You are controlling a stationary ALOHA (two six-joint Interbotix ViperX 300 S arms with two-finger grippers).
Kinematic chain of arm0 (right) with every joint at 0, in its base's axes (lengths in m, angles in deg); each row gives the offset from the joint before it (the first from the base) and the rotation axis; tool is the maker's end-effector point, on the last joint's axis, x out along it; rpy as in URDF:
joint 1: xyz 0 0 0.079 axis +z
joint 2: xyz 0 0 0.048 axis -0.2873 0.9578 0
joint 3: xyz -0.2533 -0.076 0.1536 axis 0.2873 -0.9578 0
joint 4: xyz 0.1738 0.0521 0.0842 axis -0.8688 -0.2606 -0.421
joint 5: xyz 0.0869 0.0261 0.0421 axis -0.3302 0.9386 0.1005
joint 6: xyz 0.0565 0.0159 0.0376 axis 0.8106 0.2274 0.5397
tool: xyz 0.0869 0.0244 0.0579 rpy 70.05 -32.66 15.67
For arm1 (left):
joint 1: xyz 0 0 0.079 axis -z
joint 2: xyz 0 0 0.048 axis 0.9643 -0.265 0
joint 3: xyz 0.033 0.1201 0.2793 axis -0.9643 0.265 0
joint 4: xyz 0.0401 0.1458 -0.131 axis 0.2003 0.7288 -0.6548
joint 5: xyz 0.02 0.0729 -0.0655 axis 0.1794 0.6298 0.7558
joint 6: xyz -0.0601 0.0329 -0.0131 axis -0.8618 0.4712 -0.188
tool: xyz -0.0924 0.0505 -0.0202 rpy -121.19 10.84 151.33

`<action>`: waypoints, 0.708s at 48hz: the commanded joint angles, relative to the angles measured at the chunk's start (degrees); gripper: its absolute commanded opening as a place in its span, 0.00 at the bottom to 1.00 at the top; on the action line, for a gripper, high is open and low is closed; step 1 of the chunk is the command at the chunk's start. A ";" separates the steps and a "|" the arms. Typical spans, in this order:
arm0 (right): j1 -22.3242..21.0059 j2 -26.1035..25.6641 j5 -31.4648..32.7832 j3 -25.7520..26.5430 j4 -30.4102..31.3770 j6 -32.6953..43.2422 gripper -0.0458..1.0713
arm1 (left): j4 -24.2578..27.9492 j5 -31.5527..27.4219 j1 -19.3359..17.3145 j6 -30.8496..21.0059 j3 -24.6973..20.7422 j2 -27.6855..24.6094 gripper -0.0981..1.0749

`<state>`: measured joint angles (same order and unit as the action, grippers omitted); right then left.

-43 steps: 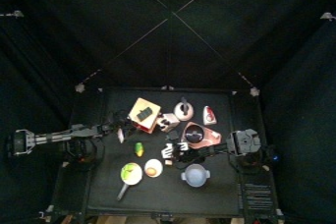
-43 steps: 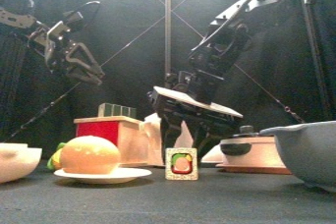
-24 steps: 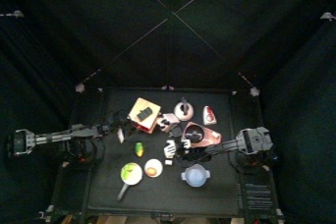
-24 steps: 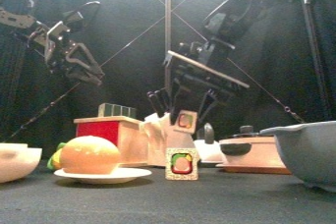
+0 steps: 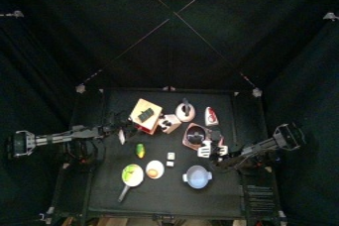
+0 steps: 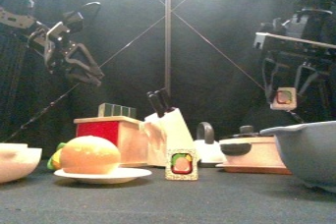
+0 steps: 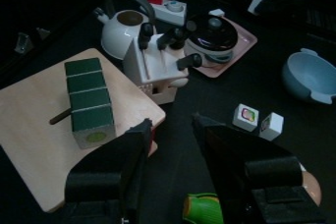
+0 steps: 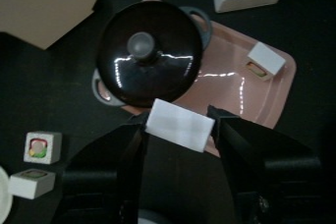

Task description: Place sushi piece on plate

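My right gripper [image 8: 180, 130] is shut on a white sushi piece [image 8: 180, 124] and holds it in the air. In the right wrist view it hangs over the edge of a pink plate [image 8: 250, 88] that carries a black lidded pot [image 8: 147, 57] and another white piece [image 8: 266, 58]. In the front view the held piece [image 6: 284, 97] hangs high at the right in the right gripper [image 6: 285, 88]. In the top view this gripper [image 5: 209, 149] is right of centre. Two more sushi pieces [image 8: 42, 146] stand on the table. My left gripper [image 7: 171, 125] is open, empty and raised at the left [image 5: 122, 134].
A wooden board [image 7: 53, 135] with green blocks [image 7: 89, 100], a white kettle [image 7: 125, 31] and a knife block [image 7: 164, 59] stand at the back. A small plate with an orange ball [image 6: 92, 155], a frying pan with green food [image 5: 131, 175] and a grey-blue bowl [image 5: 197, 177] stand at the front.
My right gripper has risen from the sushi pieces at the table's middle with one piece in it and swung up and to the right. The left arm has not moved.
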<state>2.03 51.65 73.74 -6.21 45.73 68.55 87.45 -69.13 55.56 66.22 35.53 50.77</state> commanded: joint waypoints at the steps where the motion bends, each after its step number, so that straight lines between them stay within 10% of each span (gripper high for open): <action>1: -0.62 -0.97 -3.08 -2.99 -0.26 1.23 0.70 | -0.09 0.18 -0.09 0.00 -0.88 0.00 0.75; 12: -9.40 -0.18 -12.48 -8.44 2.37 1.14 0.88 | -0.09 0.18 -0.18 0.00 -0.79 0.00 0.75; 34: -10.20 0.18 -13.10 -8.26 2.20 0.44 0.89 | -0.09 0.18 -0.09 0.00 -0.79 0.00 0.75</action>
<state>-7.99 52.26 60.64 -15.17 47.84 69.16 87.45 -69.13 55.48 66.22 35.44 50.77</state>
